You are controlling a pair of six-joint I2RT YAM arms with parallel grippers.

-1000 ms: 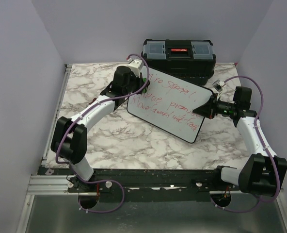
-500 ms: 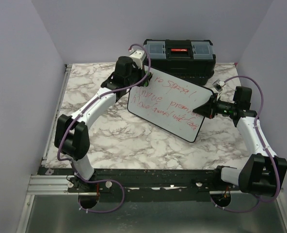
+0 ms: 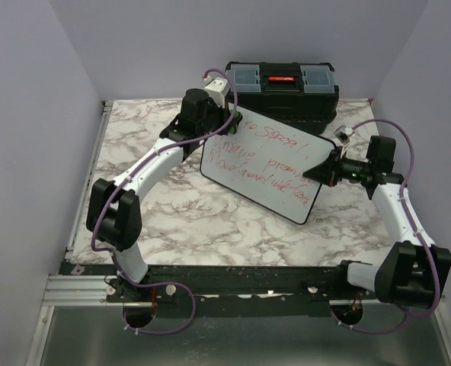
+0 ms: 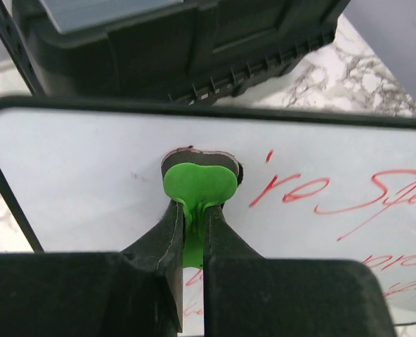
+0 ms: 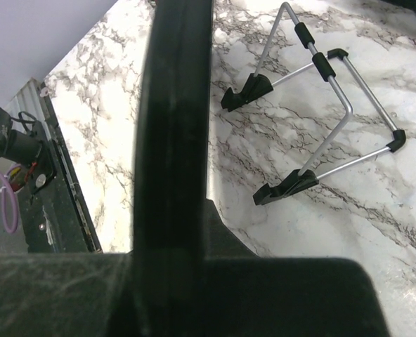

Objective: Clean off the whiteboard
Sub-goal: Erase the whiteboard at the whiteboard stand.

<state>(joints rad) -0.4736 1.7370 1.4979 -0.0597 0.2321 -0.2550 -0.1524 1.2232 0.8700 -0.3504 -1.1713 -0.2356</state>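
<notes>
The whiteboard (image 3: 267, 164) stands tilted on the marble table, red handwriting across it. My left gripper (image 3: 224, 122) is at its far left corner, shut on a green eraser (image 4: 197, 184) whose dark pad presses the whiteboard face (image 4: 88, 175), left of the red writing (image 4: 299, 191). My right gripper (image 3: 326, 169) is shut on the board's right edge. In the right wrist view the black frame (image 5: 173, 126) runs straight up between the jaws, hiding the fingertips. A wire stand (image 5: 320, 112) with black feet shows behind the board.
A black toolbox (image 3: 280, 84) with a red latch sits at the table's back edge, just behind the board and close to my left gripper; its side fills the top of the left wrist view (image 4: 180, 49). Purple walls close in on three sides.
My left gripper has moved with the eraser from the board's left side up toward its far left corner, and is still moving. The right arm and the board have not moved.
</notes>
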